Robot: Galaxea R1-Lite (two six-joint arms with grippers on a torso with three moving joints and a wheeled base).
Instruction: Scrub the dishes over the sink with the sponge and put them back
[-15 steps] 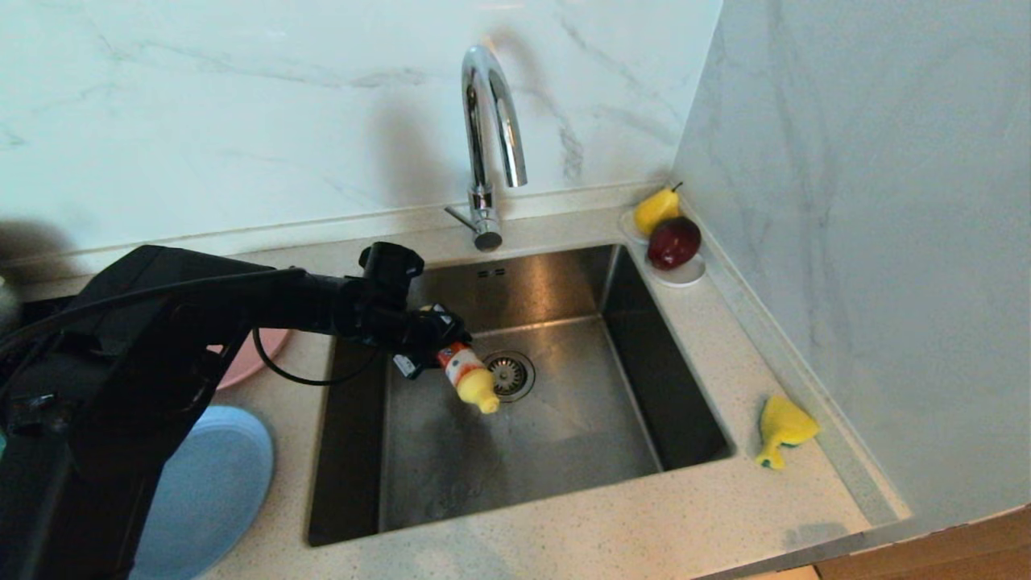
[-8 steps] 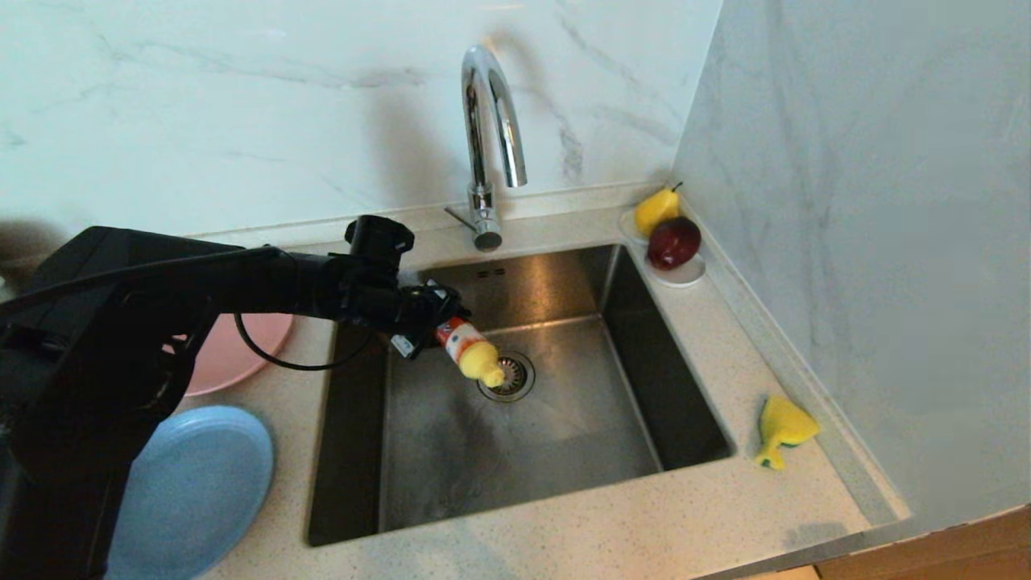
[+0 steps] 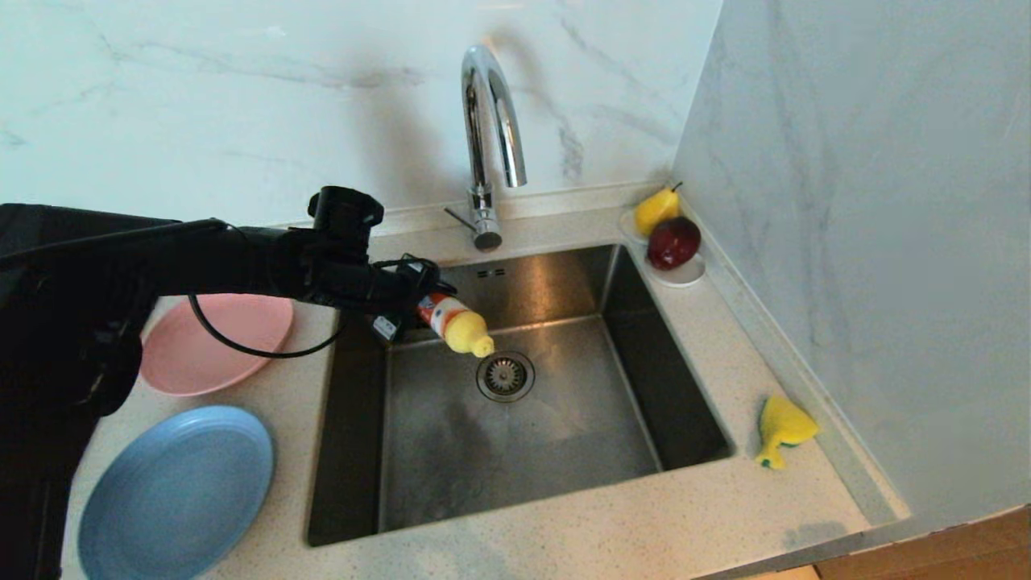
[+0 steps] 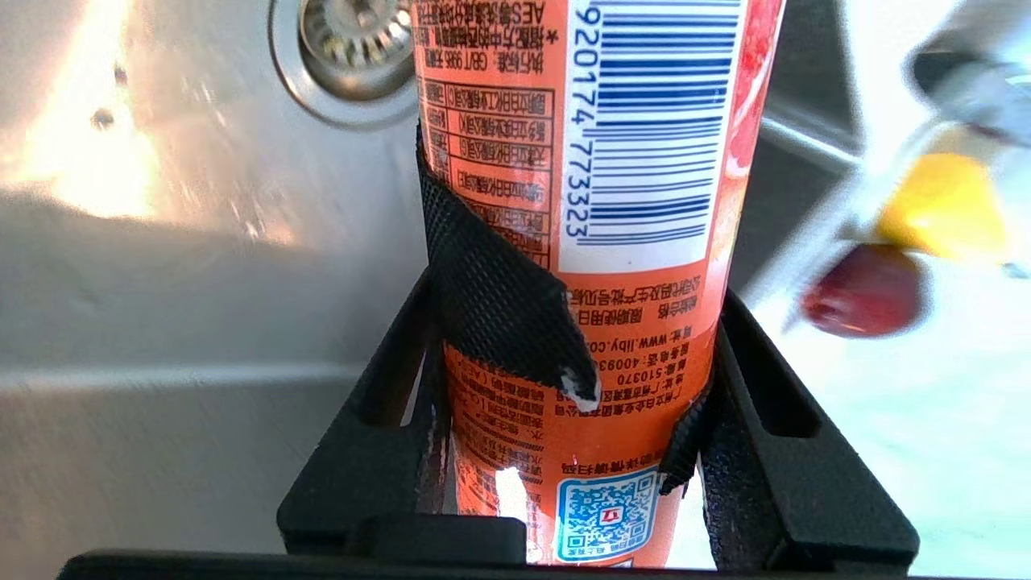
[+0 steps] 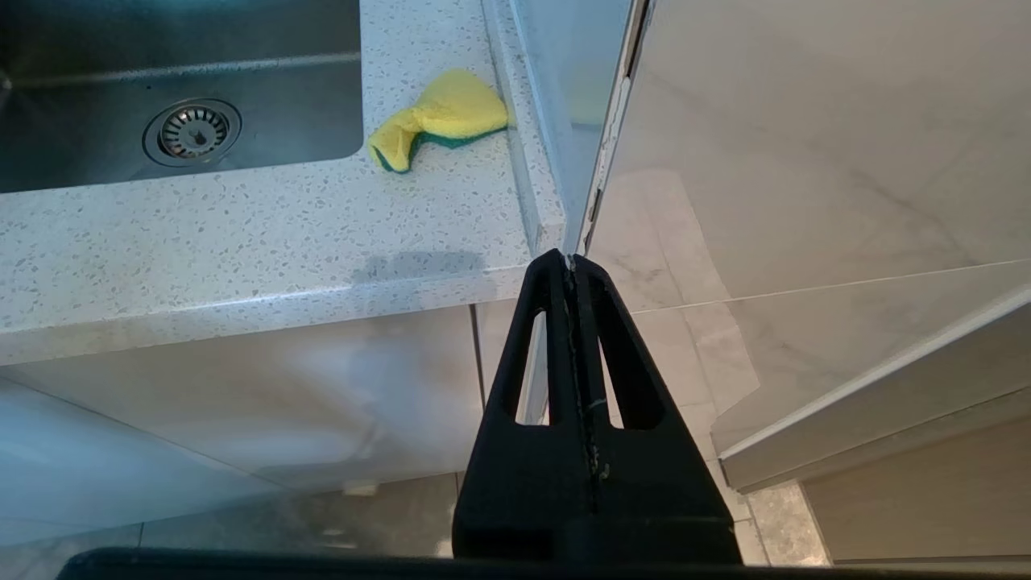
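Note:
My left gripper (image 3: 415,302) reaches in from the left, over the back left part of the steel sink (image 3: 564,435). It is shut on an orange bottle (image 3: 451,321) with a yellow cap, tilted cap-down toward the drain (image 3: 505,376). The left wrist view shows both fingers pressed on the bottle (image 4: 596,201). The pink plate (image 3: 216,342) and the light-blue plate (image 3: 177,491) lie on the counter left of the sink. The yellow and green sponge (image 3: 781,427) lies crumpled on the counter to the sink's right, also seen as the sponge (image 5: 443,117). My right gripper (image 5: 570,262) hangs shut and empty below the counter's front edge.
A curved chrome tap (image 3: 487,137) stands behind the sink. A white saucer (image 3: 685,276) with a yellow pear and a red fruit sits in the back right corner. Marble walls close off the back and the right side.
My left arm has drawn back and up toward the sink's rear left, carrying the bottle with it. The pink plate, mostly covered by the arm before, now shows in full.

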